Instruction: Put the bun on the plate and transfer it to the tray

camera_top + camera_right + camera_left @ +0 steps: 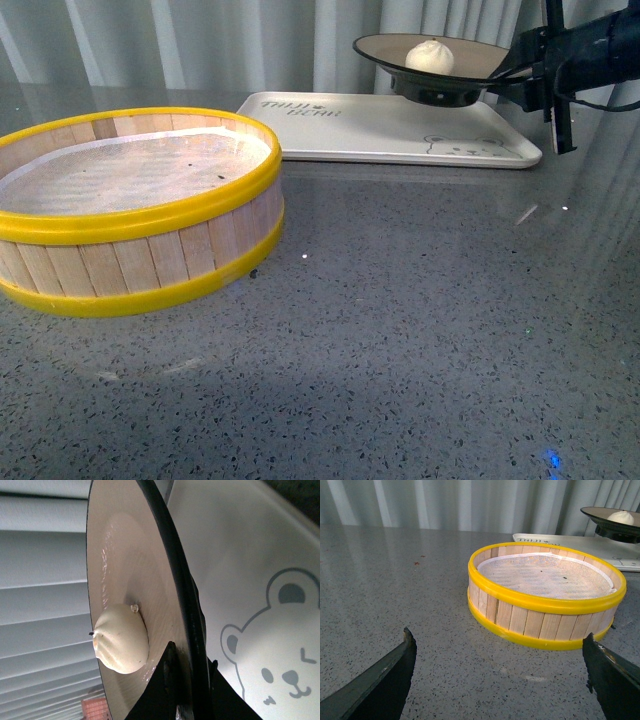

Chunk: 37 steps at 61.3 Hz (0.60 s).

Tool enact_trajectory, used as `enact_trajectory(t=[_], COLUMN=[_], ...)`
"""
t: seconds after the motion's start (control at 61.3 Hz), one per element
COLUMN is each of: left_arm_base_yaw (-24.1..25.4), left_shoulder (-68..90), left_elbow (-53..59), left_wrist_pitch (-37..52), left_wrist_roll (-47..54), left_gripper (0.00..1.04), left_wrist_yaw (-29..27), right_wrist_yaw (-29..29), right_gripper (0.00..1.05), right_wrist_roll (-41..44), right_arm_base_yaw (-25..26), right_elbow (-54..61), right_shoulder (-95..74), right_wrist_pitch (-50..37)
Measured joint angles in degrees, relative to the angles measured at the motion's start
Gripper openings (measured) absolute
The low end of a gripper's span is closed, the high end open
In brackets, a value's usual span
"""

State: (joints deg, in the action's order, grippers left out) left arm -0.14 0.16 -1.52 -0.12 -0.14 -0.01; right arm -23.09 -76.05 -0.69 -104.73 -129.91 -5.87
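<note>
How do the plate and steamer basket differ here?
The plate carries the bun; the steamer basket holds none. The right gripper clamps the plate's rim over the tray; the basket stands free on the table. The plate is shallow, black-rimmed; the basket tall-walled, yellow-rimmed. Both are round.

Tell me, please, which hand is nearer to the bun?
Right. The right hand grips the rim of the plate carrying the bun; the open left hand is in front of the steamer basket.
</note>
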Motion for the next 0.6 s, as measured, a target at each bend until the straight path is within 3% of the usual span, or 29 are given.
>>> enact_trajectory(t=[0.603], left_arm_base_yaw=[0.00], left_shoulder=[0.00], left_elbow=[0.00], left_wrist_pitch=[0.00], left_wrist_roll=[0.00], left_gripper=[0.98], left_wrist_yaw=[0.00], right_wrist_yaw=[-0.68], right_gripper=[0.03], right_wrist_roll=[1.92], right_arm_base_yaw=[0.79], right_elbow=[-1.86], right_shoulder=[-3.61], right_wrist_pitch=[1.14])
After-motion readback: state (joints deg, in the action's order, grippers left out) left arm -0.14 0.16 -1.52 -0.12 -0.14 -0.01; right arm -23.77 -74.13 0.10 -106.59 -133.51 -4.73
